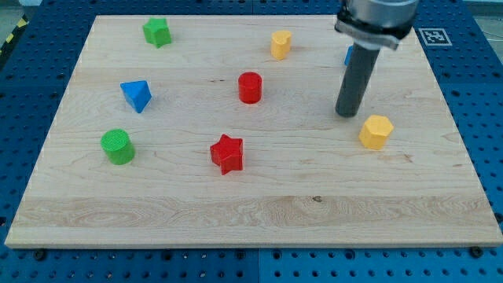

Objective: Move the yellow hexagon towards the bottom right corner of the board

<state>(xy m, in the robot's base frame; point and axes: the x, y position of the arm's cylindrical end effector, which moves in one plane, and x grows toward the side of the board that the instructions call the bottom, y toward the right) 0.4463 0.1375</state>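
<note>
The yellow hexagon (376, 131) lies on the wooden board (251, 212) at the view's right, about mid-height. My tip (346, 114) rests on the board just up and to the left of the hexagon, a small gap apart from it. The rod rises from the tip towards the view's top.
A yellow block (280, 44) lies near the top centre. A blue block (347, 55) is mostly hidden behind the rod. A red cylinder (250, 87), red star (227, 153), blue triangular block (137, 95), green cylinder (118, 147) and green star (157, 32) lie further left.
</note>
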